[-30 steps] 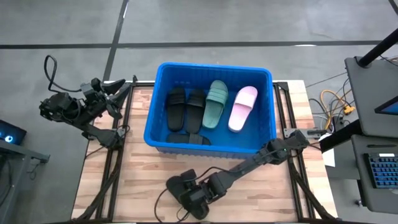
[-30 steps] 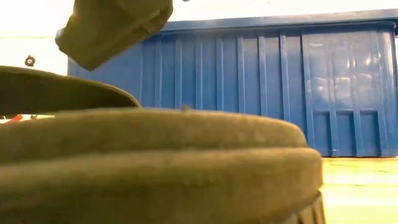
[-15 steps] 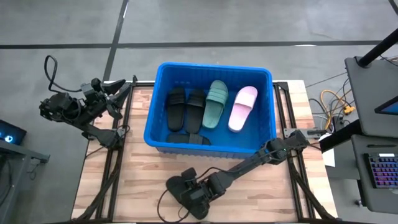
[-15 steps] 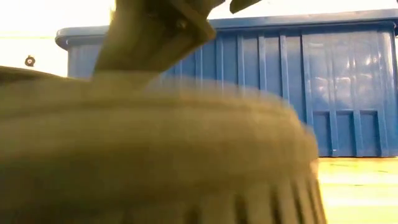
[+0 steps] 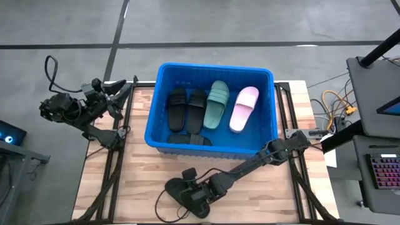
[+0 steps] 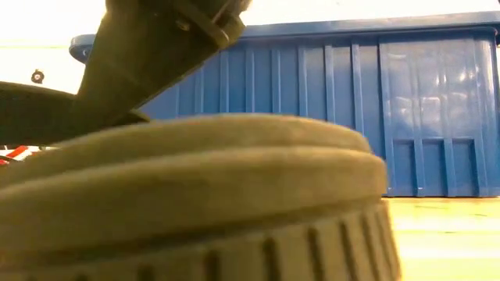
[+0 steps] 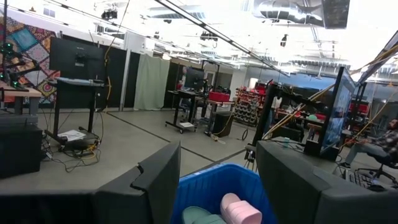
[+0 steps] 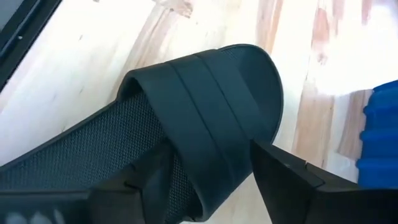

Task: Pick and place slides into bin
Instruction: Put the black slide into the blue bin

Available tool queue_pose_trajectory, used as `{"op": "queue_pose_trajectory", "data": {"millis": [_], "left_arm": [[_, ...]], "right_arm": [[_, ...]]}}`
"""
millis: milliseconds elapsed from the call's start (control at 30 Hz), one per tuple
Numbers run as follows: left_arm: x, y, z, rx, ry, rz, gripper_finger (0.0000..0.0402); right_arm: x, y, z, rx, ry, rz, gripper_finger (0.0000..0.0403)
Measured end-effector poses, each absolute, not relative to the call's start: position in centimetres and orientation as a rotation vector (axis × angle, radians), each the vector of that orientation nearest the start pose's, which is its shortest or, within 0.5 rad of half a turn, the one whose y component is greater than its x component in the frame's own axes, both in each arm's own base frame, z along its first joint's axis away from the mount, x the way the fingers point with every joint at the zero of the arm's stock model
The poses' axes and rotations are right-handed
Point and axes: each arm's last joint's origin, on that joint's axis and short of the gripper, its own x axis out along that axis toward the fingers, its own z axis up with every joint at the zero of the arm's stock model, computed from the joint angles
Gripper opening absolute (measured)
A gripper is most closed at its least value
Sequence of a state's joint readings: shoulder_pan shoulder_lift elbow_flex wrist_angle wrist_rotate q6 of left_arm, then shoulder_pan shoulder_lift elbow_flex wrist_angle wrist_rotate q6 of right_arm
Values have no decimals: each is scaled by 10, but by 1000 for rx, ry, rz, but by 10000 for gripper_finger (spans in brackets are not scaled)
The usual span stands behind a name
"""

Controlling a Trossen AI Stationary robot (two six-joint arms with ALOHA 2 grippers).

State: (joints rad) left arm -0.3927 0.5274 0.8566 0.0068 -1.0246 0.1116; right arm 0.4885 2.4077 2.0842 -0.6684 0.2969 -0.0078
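A black slide (image 5: 174, 185) lies on its sole on the wooden table, in front of the blue bin (image 5: 212, 66). My right gripper (image 8: 194, 165) has come down on it, open, with one finger on each side of the wide strap (image 8: 186, 118). In the low view this slide (image 6: 195, 203) fills the foreground. Inside the bin lie two black slides (image 5: 186, 107), a green one (image 5: 217, 103), a pink one (image 5: 243, 108) and another black one (image 5: 189, 139) by the near wall. My left gripper (image 5: 122, 90) hangs open beyond the table's far left corner, raised. My right gripper comes at the slide slanting down from the table's right. One finger (image 8: 124, 196) lies on the footbed at the strap's heel-side edge (image 8: 163, 163). The other finger (image 8: 283, 180) stands at the sole's outer edge (image 8: 249, 140) on the toe side. The slide rests on the table.
The bin takes up the middle and far part of the table. Bare wood lies to the left and right of the slide along the near edge (image 5: 125, 187). A desk with a keyboard (image 5: 381, 169) stands off the table's right side.
My right gripper has come down onto the black slide and tipped a little further downward. In the low view the slide has jolted and now shows the ridged edge of its sole. My left arm has kept still.
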Motion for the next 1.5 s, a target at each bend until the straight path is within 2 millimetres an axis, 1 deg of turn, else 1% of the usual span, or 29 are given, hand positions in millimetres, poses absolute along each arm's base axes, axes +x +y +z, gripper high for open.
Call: {"op": "queue_pose_trajectory", "data": {"millis": [100,200,300,400,467,567,700,867,967,1133,1400,1500], "left_arm": [[86,-9,400,-115,-223,638,194],[86,-9,400,-115,-223,638,194],[86,-9,400,-114,-223,638,194],[86,-9,399,-113,-222,638,194],[86,-9,399,-112,-220,638,194],[86,-9,399,-112,-220,638,194],[86,-9,399,-113,-221,638,194],[86,-9,400,-115,-224,634,194],[87,-9,400,-114,-224,628,194],[87,-10,400,-112,-226,612,194],[88,-10,400,-112,-227,607,194],[88,-11,400,-109,-230,588,194]], "right_arm": [[463,236,180,-397,907,156,187],[464,236,180,-388,907,147,157],[464,236,180,-384,907,146,111],[464,236,180,-385,907,146,54],[462,235,183,-419,907,156,22],[462,228,195,-483,886,135,14],[461,211,220,-508,868,88,10],[449,192,250,-533,890,-8,10],[439,183,277,-534,860,-52,9],[422,169,325,-464,764,-84,9],[384,151,392,-391,623,-97,9],[370,145,412,-361,577,-101,9]]}}
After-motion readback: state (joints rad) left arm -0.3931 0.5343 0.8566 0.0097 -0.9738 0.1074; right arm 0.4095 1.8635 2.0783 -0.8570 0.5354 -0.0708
